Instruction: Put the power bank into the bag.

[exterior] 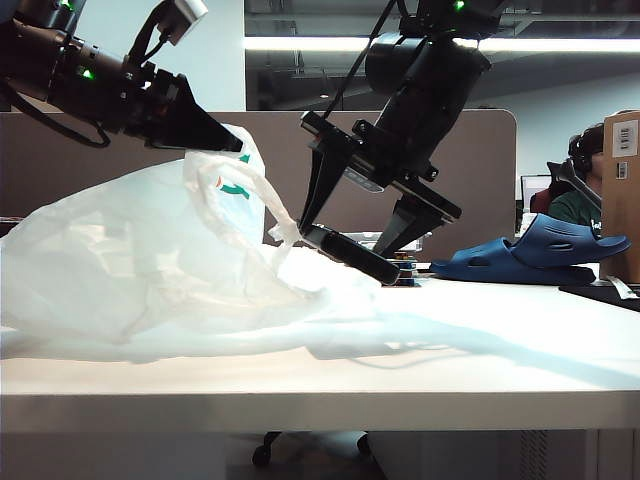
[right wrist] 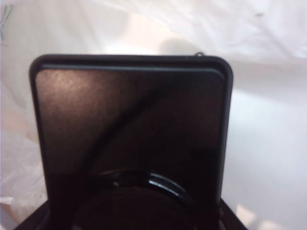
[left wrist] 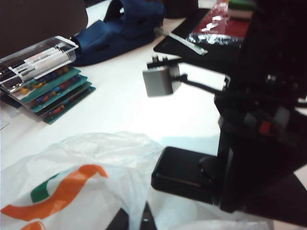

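- Left pincer (exterior: 232, 143) is raised at the upper left, closed on the bag's (exterior: 130, 260) handle, holding that side of the mouth up off the table (exterior: 500, 350).
- Right pincer (exterior: 362, 258) hangs mid-scene, its jaws set wide across the power bank (exterior: 358, 256); the slab is tilted, in the air, right at the bag's rim.
- In the right wrist view the power bank (right wrist: 129, 124) points at white plastic (right wrist: 268, 96).
- Step in hand, as I judge it: carrying the slab to the opening; it is not yet inside.
- Next move calls for pushing it past the rim into the held-up mouth, then letting go, without snagging the loose handle.
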You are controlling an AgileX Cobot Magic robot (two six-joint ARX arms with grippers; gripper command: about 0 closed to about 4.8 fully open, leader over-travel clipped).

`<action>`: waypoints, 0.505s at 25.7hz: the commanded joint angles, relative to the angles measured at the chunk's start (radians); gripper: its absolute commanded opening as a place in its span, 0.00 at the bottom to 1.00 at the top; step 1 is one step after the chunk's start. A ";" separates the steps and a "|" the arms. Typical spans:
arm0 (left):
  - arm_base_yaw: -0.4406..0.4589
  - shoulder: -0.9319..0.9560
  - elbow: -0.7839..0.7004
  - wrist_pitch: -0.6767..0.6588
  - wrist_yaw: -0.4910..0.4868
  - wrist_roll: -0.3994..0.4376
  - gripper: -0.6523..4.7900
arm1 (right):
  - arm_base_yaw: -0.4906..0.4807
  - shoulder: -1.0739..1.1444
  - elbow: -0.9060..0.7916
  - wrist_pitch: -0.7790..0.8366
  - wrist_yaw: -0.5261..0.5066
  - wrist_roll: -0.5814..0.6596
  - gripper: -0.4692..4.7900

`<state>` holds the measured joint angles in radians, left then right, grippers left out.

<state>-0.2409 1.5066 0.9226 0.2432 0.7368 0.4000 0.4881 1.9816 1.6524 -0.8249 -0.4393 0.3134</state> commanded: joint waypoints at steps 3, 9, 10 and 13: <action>0.000 -0.005 0.003 0.017 0.068 -0.016 0.11 | 0.019 -0.013 0.009 0.023 -0.107 -0.005 0.58; -0.009 -0.005 0.003 0.028 0.244 -0.015 0.11 | 0.051 -0.012 0.009 0.089 -0.144 -0.007 0.58; -0.015 -0.005 0.003 0.028 0.278 -0.015 0.11 | 0.054 -0.012 0.009 0.103 -0.143 -0.007 0.58; -0.019 -0.005 0.003 0.027 0.353 -0.016 0.11 | 0.054 -0.012 0.009 0.140 -0.142 -0.007 0.58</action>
<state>-0.2581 1.5070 0.9226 0.2577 1.0359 0.3874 0.5415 1.9816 1.6524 -0.7326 -0.5644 0.3092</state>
